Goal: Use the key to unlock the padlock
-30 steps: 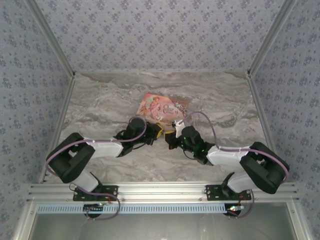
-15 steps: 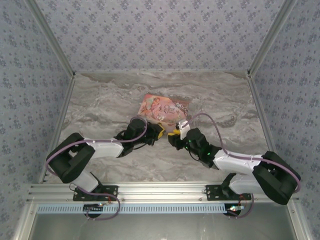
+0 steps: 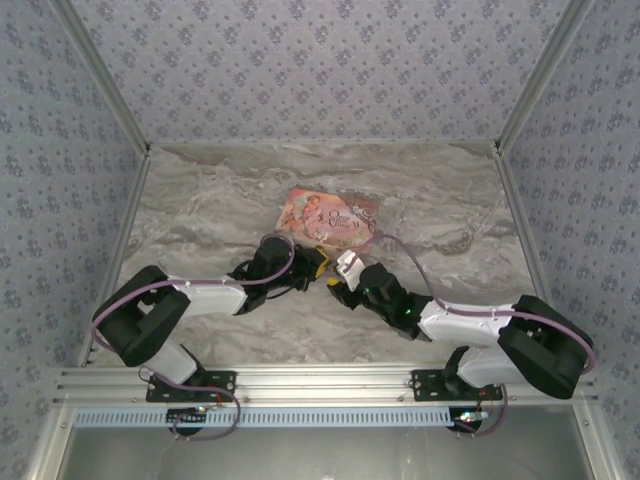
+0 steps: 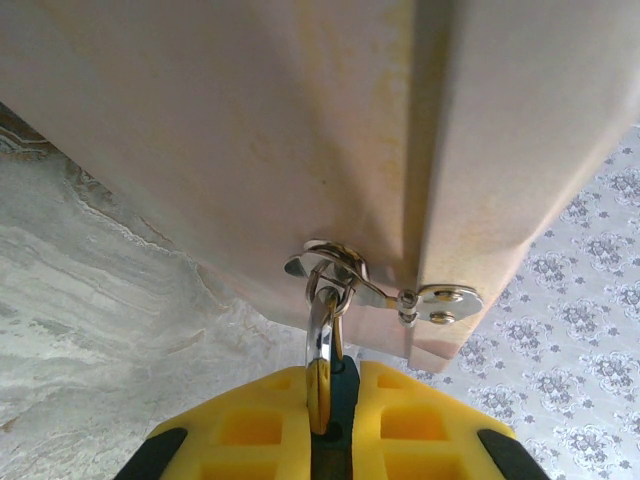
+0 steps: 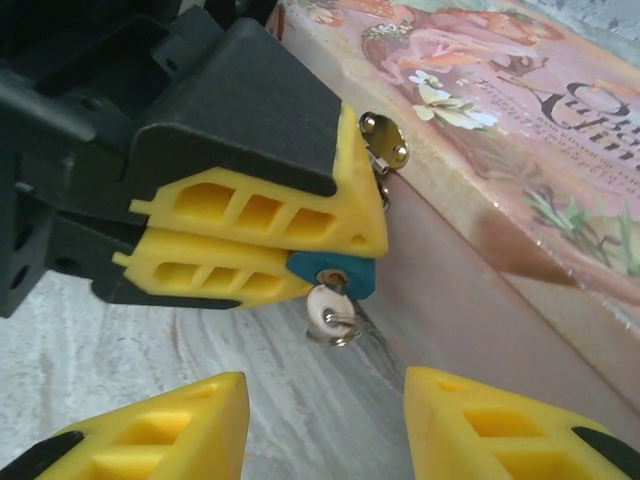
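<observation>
Your left gripper [image 4: 334, 418] is pinched tight on the padlock [image 5: 336, 273], teal body between the yellow pads. The key [image 5: 324, 304] sits in the keyhole, ring dangling. Your right gripper [image 5: 325, 398] stands apart just short of it, holding nothing. The shackle hangs through the hasp [image 4: 352, 282] on the pink tin [image 5: 520, 130].
</observation>
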`<act>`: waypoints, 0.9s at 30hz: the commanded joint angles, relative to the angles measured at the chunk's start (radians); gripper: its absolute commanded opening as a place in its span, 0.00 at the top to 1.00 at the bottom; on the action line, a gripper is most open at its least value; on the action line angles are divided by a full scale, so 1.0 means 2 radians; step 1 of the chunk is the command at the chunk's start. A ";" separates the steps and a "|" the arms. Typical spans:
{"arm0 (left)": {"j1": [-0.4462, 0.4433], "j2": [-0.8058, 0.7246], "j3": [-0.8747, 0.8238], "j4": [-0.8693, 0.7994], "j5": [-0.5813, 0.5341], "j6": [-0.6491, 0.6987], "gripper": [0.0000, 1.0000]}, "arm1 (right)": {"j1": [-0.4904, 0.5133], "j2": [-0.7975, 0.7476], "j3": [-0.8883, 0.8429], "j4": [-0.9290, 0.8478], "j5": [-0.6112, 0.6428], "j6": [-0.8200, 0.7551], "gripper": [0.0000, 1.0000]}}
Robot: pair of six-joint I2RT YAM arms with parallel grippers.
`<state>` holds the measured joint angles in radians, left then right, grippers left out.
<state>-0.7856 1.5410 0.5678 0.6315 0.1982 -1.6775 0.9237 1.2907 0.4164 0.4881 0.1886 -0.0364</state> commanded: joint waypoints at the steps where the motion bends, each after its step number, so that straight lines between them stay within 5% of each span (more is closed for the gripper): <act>1: -0.003 -0.015 0.004 0.026 0.013 -0.001 1.00 | 0.002 0.014 0.025 -0.007 0.023 -0.040 0.54; 27: -0.003 -0.010 0.004 0.019 0.017 -0.001 1.00 | -0.019 0.060 0.055 0.033 -0.015 -0.080 0.73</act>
<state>-0.7856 1.5410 0.5678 0.6315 0.1986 -1.6783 0.8917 1.4082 0.4923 0.5098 0.1776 -0.1741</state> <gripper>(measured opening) 0.106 0.269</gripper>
